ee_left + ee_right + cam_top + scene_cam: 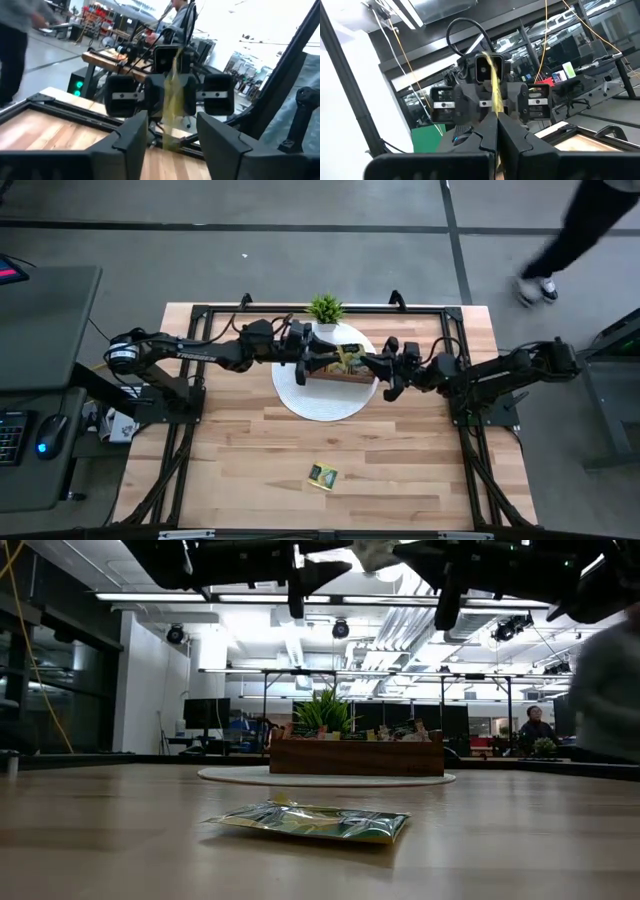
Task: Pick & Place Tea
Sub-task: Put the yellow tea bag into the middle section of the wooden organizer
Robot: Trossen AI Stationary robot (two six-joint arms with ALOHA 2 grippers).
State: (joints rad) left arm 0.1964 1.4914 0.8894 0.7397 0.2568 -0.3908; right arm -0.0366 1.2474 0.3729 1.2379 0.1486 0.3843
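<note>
A yellow tea sachet hangs edge-up in the air over the brown wooden tray, between my two grippers, which face each other. My right gripper is shut on it. My left gripper is open, with a finger on either side of the sachet and not touching it. Several more sachets stand in the tray. A green sachet lies flat on the table near the front edge. My right gripper pinches the yellow sachet between its two fingers by the edge nearest them. The fingers come about level from the table's right side. The sachet stands on edge beyond the fingertips, lifted clear above the tray.
The tray sits on a round white mat at the table's far middle, with a small potted plant just behind it. A person walks past the far right corner. The wood in front of the mat holds only the green sachet.
</note>
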